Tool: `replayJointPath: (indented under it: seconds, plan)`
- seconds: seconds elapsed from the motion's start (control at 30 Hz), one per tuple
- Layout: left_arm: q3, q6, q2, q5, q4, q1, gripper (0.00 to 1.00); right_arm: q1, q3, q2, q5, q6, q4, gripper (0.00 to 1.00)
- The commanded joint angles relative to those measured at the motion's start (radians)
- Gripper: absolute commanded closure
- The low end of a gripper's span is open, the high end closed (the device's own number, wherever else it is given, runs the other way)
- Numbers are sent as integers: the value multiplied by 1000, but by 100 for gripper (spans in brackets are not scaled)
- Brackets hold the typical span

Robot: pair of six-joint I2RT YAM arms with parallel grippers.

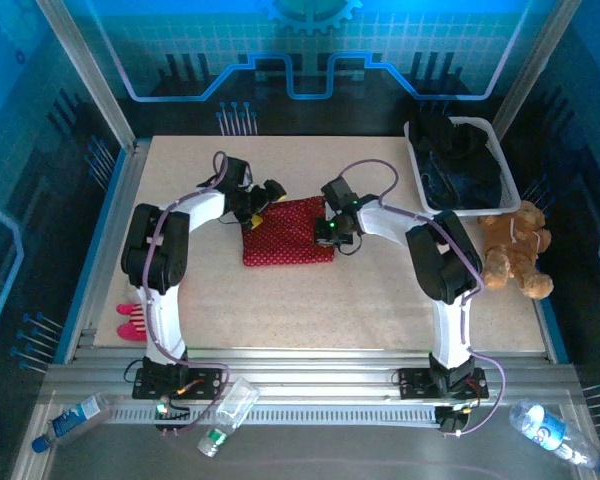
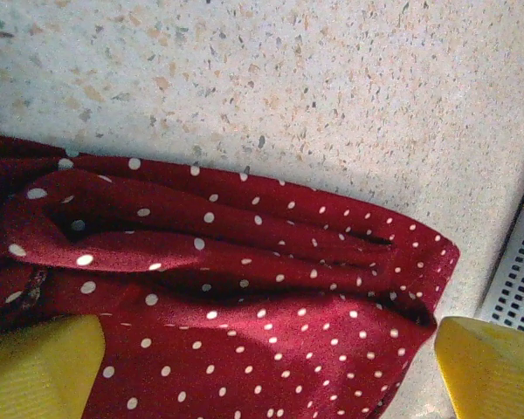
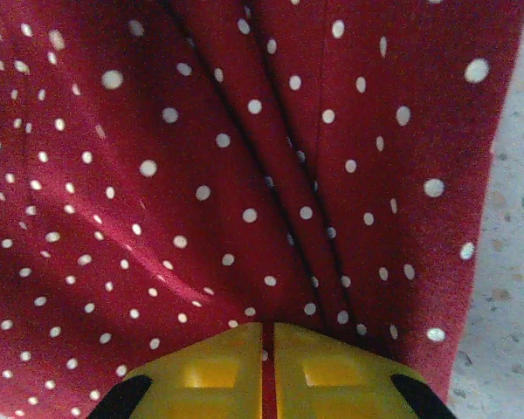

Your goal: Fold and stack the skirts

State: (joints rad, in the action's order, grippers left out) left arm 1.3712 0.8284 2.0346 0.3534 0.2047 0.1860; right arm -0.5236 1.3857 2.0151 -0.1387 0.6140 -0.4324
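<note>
Black-and-white arms (image 1: 163,320), yellow fingertips (image 3: 218,375)

Cool blue overhead light; red skirt (image 3: 201,175) sharp, folds deeply shadowed.

Skirt (image 1: 288,232): red, small white dots. Table (image 1: 380,300): beige, fine brown-grey speckle. Fingers (image 2: 37,367): yellow. Basket (image 1: 418,160): white. Cloth (image 1: 465,178) in it: dark blue and black. Teddy (image 1: 515,250): brown. Doll (image 1: 132,320): pink. Arms (image 1: 180,215): white and black.
</note>
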Motion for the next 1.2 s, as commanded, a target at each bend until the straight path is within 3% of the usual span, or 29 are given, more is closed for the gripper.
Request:
replayJointPath:
  seconds: [0.0, 0.1, 0.23, 0.43, 0.7, 0.9, 1.03, 1.17]
  plan:
    - [15, -47, -92, 54, 74, 1, 1, -6, 97, -39, -39, 9, -27, 87]
    - [15, -46, -186, 84, 95, 18, 1, -8, 174, 1, -69, 13, -6, 87]
    - [-74, -3, -299, 39, 99, 57, 1, -9, 311, 100, -45, -14, -52, 89]
    - [-325, 211, -387, 102, -154, 69, 1, -6, 458, 235, -92, 1, -44, 91]
    - [-470, 196, -301, -130, -163, 75, 1, 19, 447, 339, -10, 72, -21, 91]
    - [-536, 215, -253, -49, -205, 73, 1, 42, 386, 330, -33, 48, 1, 91]
    - [-457, 145, -381, 24, -120, 74, 1, 36, 362, 237, -121, -6, 60, 84]
    - [-281, -70, -461, -64, 157, 73, 1, 20, 358, 150, -88, -19, 23, 63]
